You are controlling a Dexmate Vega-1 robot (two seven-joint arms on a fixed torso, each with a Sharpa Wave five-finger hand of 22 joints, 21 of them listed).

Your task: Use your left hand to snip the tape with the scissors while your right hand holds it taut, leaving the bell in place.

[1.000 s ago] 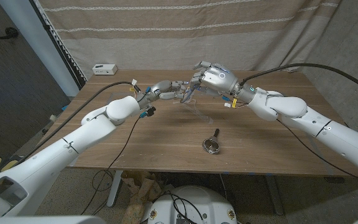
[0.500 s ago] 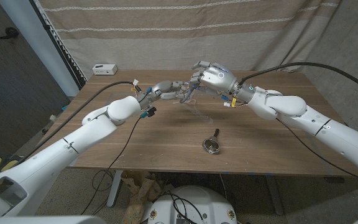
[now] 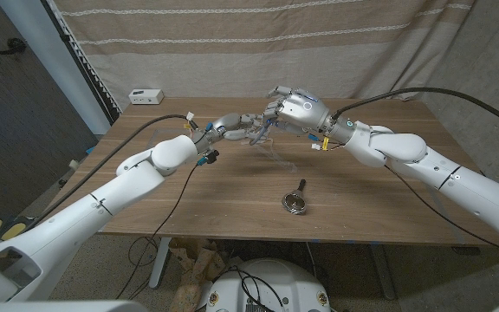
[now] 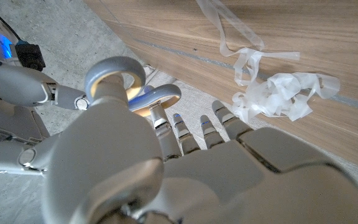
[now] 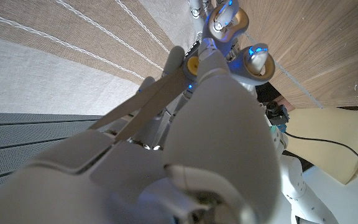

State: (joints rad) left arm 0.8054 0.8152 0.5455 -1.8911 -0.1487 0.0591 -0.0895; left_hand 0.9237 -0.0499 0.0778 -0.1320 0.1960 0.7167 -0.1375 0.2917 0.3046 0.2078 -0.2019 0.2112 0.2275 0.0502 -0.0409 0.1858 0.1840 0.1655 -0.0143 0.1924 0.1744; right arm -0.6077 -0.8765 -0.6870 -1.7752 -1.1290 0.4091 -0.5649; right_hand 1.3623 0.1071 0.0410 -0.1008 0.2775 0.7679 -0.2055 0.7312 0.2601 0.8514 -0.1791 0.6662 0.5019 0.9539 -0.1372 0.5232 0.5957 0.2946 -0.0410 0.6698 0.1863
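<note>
Above the wooden bench (image 3: 232, 195), the left hand (image 3: 232, 126) has its fingers in the loops of grey-handled metal scissors (image 4: 126, 87). The right hand (image 3: 293, 108) meets it, fingers apparently pinching the scissors' blades (image 4: 278, 93); grip unconfirmed. The cut appears not yet complete. The small metal bell (image 3: 295, 202) stands untouched nearby.

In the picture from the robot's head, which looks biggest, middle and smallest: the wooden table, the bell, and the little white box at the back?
1. Wooden table, by far the biggest.
2. Bell.
3. White box.
The bell and box look close in size, and the box sits farther away, so that order is unsure.
</note>
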